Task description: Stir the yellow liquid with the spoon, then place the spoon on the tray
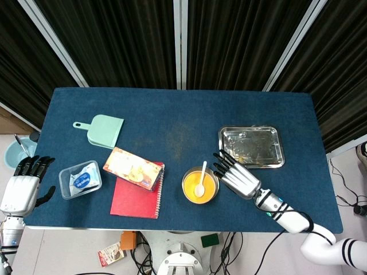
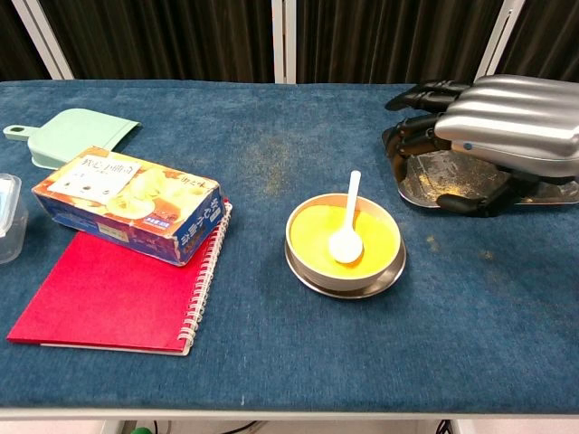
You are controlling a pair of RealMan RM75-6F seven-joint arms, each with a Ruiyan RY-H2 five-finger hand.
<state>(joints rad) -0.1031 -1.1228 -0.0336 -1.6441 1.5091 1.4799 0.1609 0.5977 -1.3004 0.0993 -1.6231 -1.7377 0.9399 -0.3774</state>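
Spoon [image 1: 202, 179] lies in the bowl [image 1: 200, 185] of yellow liquid [image 2: 371, 237], handle leaning on the rim toward the tray [image 1: 251, 147]. Right hand [image 1: 235, 174] hovers just beside the bowl, fingers spread, holding nothing. Left hand [image 1: 24, 180] hangs off the desk [image 1: 183, 114] edge, empty, fingers apart.

Looked like a robotics lab, probably: counter [image 1: 172, 114] draped in blue cloth, black curtains [image 1: 114, 40] on metal framing behind, loose cables [image 1: 344, 189] trailing on pale floor [image 1: 350, 172].
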